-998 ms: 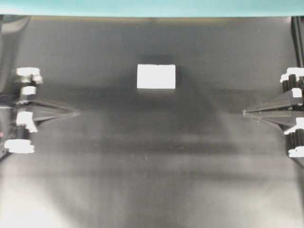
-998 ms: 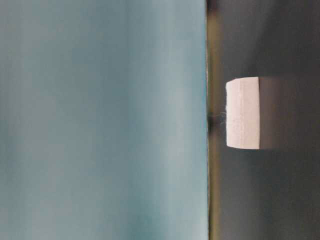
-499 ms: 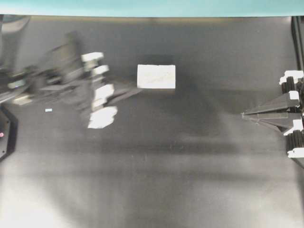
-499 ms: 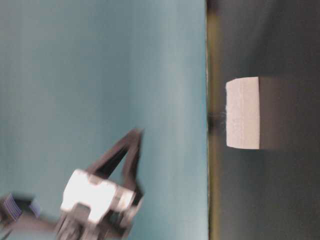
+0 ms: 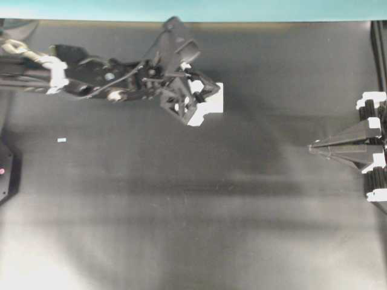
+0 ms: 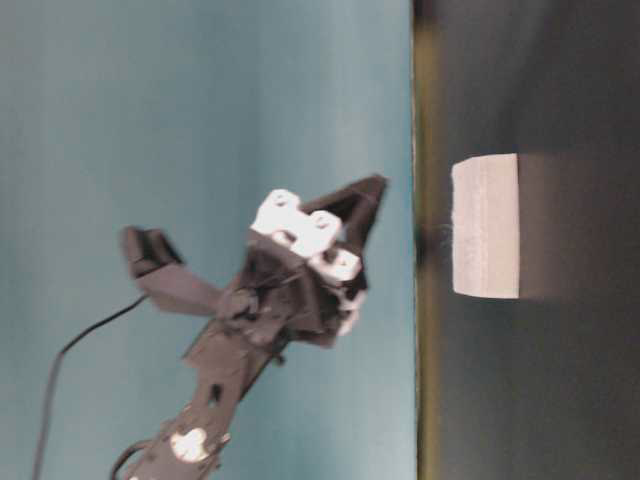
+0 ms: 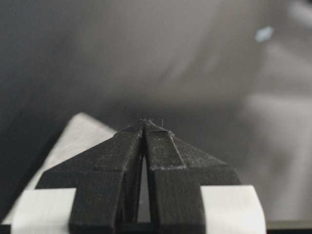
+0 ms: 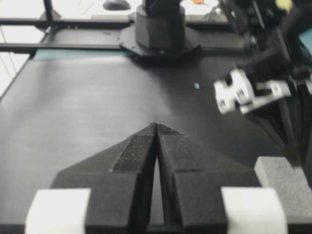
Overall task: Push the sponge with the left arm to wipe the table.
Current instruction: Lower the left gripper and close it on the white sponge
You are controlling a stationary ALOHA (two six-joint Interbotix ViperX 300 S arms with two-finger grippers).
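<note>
The left arm point(image 5: 109, 81) hangs above the sponge point(image 5: 208, 107), jaws pressed together. Next it likely must drop beside the sponge and shove it across the bench point(image 5: 193, 217).

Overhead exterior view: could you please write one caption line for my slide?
Black left arm's shut gripper poised over the white rectangular sponge on the dark grey table; right gripper rests shut, well apart.

sponge point(image 5: 211, 101): plain white block, flat on the table point(image 5: 193, 211), near the teal far edge | left arm point(image 5: 103, 75): black, cabled, stretched over the sponge, hiding its left part, pointed tips closed together above it | table: dark glossy sheet
</note>
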